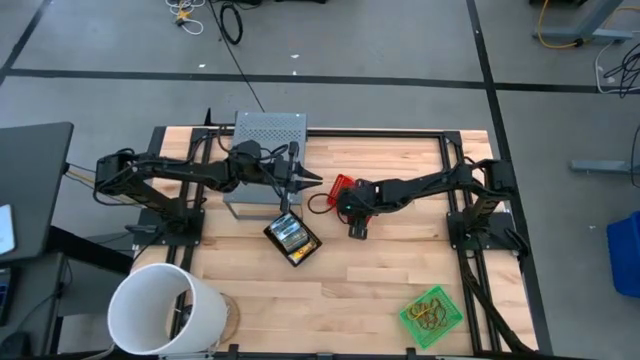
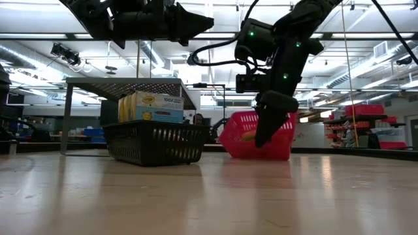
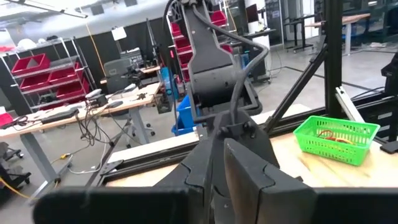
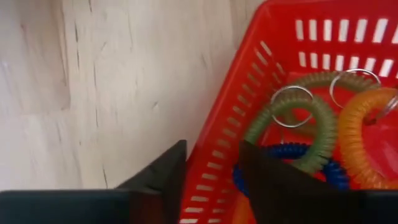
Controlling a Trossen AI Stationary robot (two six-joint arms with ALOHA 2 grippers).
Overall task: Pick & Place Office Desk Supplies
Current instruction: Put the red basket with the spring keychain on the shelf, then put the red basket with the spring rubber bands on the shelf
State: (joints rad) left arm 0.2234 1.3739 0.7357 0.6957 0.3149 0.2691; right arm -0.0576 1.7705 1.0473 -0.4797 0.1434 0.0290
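While the white bucket [image 1: 165, 310] is standing at the lower left of the high view, the left gripper [image 1: 296, 180], jaws slightly open, is hovering above the black basket [image 1: 292, 238] holding yellow-and-green boxes [image 2: 151, 107] at centre. Right of centre, the right gripper [image 4: 208, 171] is straddling the red basket's [image 4: 249, 81] wall with spread jaws, coiled bands [image 4: 298, 124] lying inside; a green basket [image 1: 432, 314] is sitting lower right.
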